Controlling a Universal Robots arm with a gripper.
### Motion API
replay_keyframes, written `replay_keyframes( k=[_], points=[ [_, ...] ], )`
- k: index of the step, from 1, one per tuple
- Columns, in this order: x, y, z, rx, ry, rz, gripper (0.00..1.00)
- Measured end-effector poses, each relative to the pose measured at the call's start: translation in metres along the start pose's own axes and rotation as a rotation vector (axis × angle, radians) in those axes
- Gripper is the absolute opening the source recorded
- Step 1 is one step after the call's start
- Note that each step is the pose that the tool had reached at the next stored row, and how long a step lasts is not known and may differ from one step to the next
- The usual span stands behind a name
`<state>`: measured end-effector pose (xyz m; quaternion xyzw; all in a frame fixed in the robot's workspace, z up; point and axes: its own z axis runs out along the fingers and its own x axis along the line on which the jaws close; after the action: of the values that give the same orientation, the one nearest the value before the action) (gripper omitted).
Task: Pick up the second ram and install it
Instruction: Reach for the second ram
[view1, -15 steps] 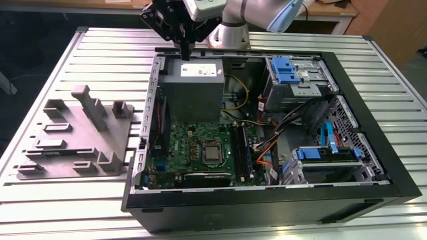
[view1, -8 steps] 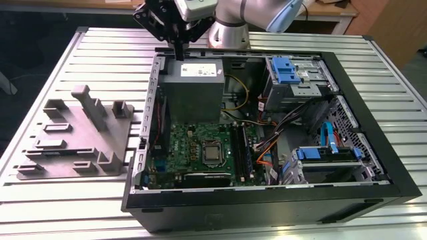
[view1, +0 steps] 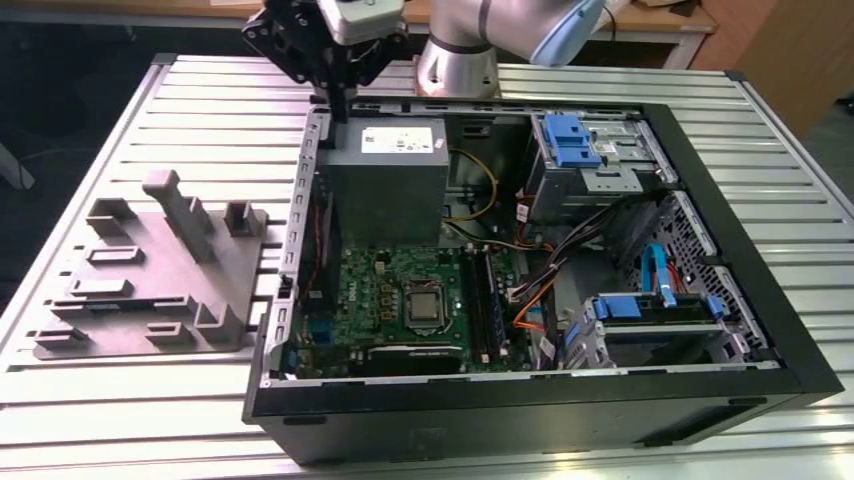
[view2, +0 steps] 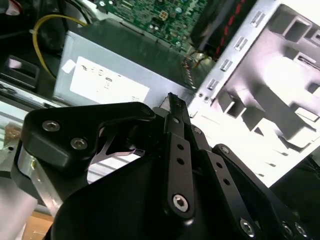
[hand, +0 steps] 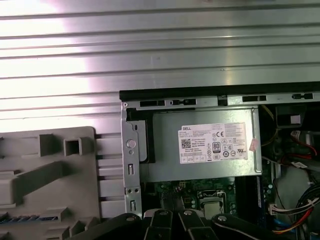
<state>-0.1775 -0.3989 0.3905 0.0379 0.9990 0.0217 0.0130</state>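
My gripper (view1: 336, 108) hangs above the back left corner of the open computer case (view1: 534, 400), over the power supply (view1: 384, 165). Its fingers look shut with nothing between them, and in the second wrist view the gripper (view2: 172, 102) narrows to a single thin tip. A thin blue-green strip, apparently the second ram (hand: 30, 218), lies in a slot of the grey holder (hand: 50, 190). It is well away from my gripper. The green motherboard (view1: 387, 290) lies on the case floor, with the long black memory slots (view1: 487, 305) beside the processor socket.
The grey holder (view1: 147, 280), with an upright post, stands on the slatted metal table (view1: 200, 110) at the exterior view's left of the case. Inside the case are blue-handled drive cages (view1: 581, 140), loose cables (view1: 534, 290) and a yellow wire (view2: 50, 22).
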Motion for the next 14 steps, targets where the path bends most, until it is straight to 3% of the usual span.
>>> replay_keyframes(
  k=[14],
  points=[
    [0.0482,-0.0038,0.0026,-0.0001,-0.0001,0.000,0.11]
  ],
)
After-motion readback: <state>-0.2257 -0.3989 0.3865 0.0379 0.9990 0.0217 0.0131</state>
